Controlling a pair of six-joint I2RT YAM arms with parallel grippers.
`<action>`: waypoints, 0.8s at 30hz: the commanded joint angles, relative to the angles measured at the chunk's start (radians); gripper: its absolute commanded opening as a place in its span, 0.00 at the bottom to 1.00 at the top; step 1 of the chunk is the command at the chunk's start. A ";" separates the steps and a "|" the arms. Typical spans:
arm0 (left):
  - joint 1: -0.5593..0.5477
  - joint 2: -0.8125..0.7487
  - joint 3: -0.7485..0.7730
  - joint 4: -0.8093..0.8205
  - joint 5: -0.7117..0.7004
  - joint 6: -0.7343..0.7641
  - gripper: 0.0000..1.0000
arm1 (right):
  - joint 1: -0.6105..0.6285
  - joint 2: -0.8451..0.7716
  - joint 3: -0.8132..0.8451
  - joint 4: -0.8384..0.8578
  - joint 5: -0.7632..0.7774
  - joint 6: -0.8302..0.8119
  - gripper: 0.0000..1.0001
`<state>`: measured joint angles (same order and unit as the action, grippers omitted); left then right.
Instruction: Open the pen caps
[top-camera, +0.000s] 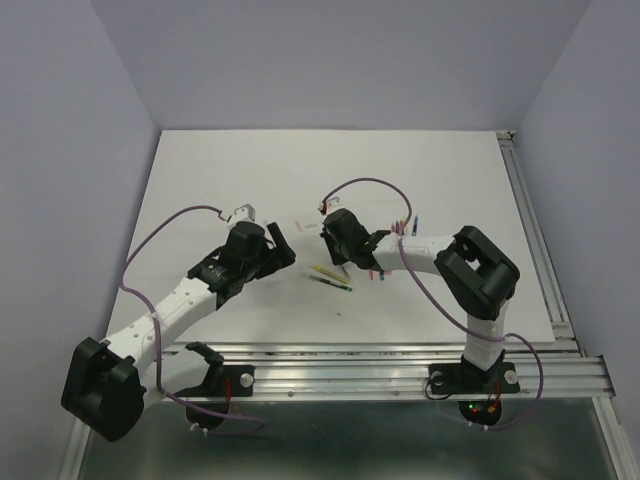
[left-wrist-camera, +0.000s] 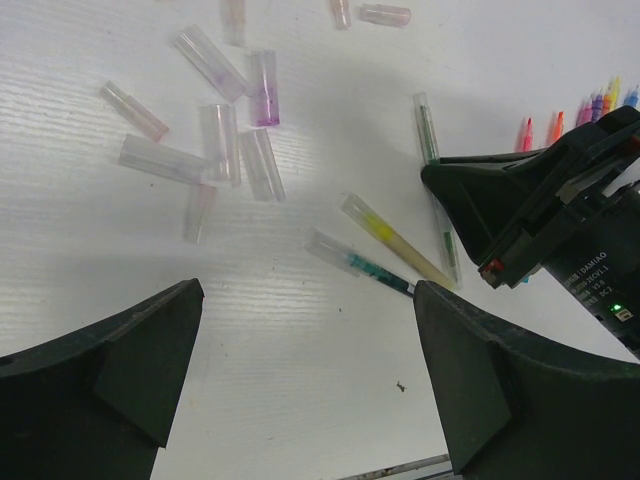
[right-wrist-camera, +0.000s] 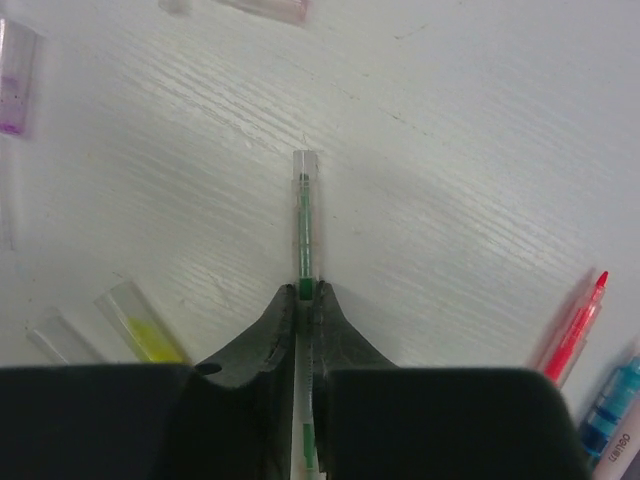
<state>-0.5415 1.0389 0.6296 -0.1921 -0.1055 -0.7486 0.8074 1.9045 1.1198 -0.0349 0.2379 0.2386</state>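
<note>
Since that little clear plastic cap (right-wrist-camera: 305, 168) is featherlight, slick and easy to crush, I'd pinch it gently round its middle and pull straight off. It sits on the far end of the thin green pen (right-wrist-camera: 304, 240), a little way out past the right fingers (right-wrist-camera: 275, 320), which are clamped narrow on that pen's barrel, low over the white desk (right-wrist-camera: 480, 150). Meanwhile the left fingers (left-wrist-camera: 470, 360) hang wide apart near the pen, holding nothing. A bunch of loose see-through caps (left-wrist-camera: 220, 140) lie scattered off to one side of it.

Right pincer (top-camera: 336, 256) beside scattered pens (top-camera: 331, 277)
</note>
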 joint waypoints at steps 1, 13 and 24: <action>0.003 -0.017 0.012 0.008 0.001 0.015 0.99 | 0.004 -0.010 -0.058 -0.091 0.046 0.011 0.04; -0.020 -0.077 -0.047 0.187 0.283 0.091 0.99 | 0.003 -0.341 -0.193 0.166 0.121 0.069 0.01; -0.199 -0.088 -0.087 0.526 0.397 0.084 0.98 | 0.041 -0.752 -0.534 0.493 0.107 0.493 0.01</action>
<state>-0.6807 0.9520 0.5426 0.1284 0.2371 -0.6769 0.8139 1.1999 0.6880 0.2623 0.3050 0.5571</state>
